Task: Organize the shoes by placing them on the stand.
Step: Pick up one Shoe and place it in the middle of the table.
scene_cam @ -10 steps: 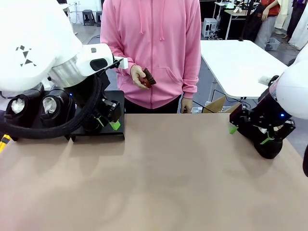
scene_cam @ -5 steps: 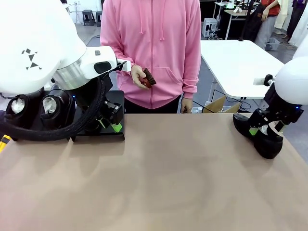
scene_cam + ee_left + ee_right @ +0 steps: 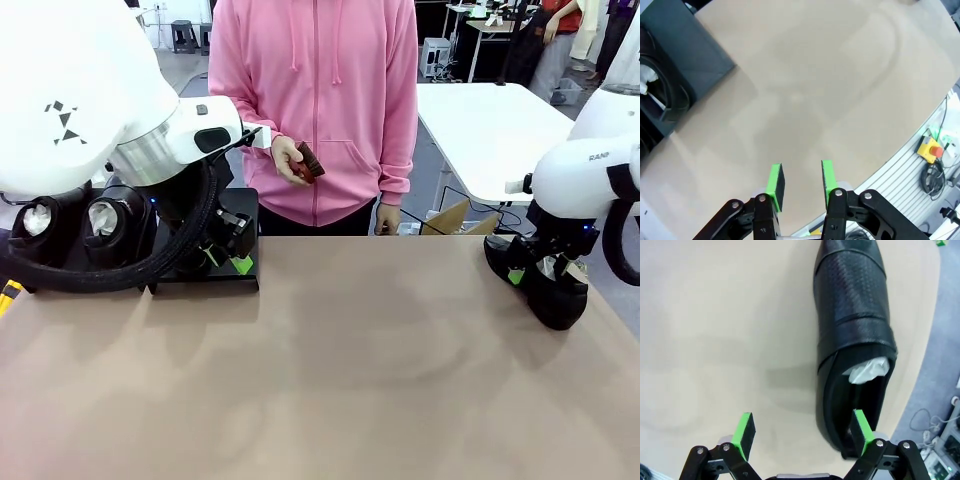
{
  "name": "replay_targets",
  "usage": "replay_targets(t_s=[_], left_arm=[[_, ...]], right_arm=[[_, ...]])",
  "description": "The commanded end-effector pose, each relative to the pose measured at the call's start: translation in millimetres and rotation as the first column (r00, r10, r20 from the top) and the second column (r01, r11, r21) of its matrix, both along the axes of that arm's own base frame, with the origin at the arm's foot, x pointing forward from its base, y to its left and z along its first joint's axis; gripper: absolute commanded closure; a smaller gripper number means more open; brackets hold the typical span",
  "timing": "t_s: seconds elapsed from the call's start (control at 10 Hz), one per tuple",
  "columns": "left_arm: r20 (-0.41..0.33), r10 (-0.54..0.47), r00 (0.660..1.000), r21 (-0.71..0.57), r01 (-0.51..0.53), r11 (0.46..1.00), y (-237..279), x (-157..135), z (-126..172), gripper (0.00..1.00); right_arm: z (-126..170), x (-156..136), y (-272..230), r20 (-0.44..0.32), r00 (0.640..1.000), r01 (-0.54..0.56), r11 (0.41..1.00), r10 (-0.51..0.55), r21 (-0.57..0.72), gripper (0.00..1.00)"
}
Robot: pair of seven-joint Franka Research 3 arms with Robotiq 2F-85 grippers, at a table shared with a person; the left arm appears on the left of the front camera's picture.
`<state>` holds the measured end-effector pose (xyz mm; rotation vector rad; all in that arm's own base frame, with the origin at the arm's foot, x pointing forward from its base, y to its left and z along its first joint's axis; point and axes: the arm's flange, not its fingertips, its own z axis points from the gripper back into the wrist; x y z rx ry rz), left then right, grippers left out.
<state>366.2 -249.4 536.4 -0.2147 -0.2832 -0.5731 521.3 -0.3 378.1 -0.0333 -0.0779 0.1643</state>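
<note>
- With its green pads spread wide and nothing between them, the right claw (image 3: 800, 432) hangs just above the tabletop (image 3: 330, 370), the heel end of a shoe (image 3: 852, 335) sitting right by one finger.
- That shoe lies near the tabletop's right edge, white paper poking out of its opening, toe pointing away from the wrist camera; in the front view it is the dark shape (image 3: 555, 290) under the right arm.
- My call: the step in hand is the pick-up, and the shoe is off to one side of the open jaws, not centred. To do it well, slide the claw over until the pads straddle the heel walls, then close firmly, because glossy leather could slip.
- Over on the other side, the left claw (image 3: 799, 181) is part open and empty, looking down at bare tabletop.
- It hovers beside the stand (image 3: 205, 275), where three shoes (image 3: 70, 225) already sit.
- Plenty of free platform there, I'd say, for the next shoe.
- Across the tabletop, a person holds a small brown object (image 3: 310, 160).
</note>
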Motion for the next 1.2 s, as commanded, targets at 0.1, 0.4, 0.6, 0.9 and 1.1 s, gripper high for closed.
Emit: replay_targets(t_s=[0.1, 0.4, 0.6, 0.9, 1.1], left_arm=[[-0.004, 0.012, 1.0, -0.017, -0.012, 1.0, 1, -2, -1, 0.57], [-0.004, 0.012, 1.0, -0.017, -0.012, 1.0, 1, -2, -1, 0.57], [-0.004, 0.012, 1.0, -0.017, -0.012, 1.0, 1, -2, -1, 0.57], [-0.004, 0.012, 1.0, -0.017, -0.012, 1.0, 1, -2, -1, 0.57], [-0.004, 0.012, 1.0, -0.017, -0.012, 1.0, 1, -2, -1, 0.57]], right_arm=[[-2, 19, -10, 0.001, 1.0, 0.021, 1.0, -0.021, -0.005, 0.0], [-15, 31, -12, -0.022, 1.0, -0.014, 1.0, 0.014, 0.023, 0.0], [-26, 35, -5, -0.049, 0.998, -0.04, 0.999, 0.041, 0.03, 0.0], [-35, 37, -5, -0.068, 0.996, -0.058, 0.998, 0.061, 0.037, 0.21], [-38, 38, -6, -0.061, 0.996, -0.056, 0.998, 0.057, 0.031, 0.58]])
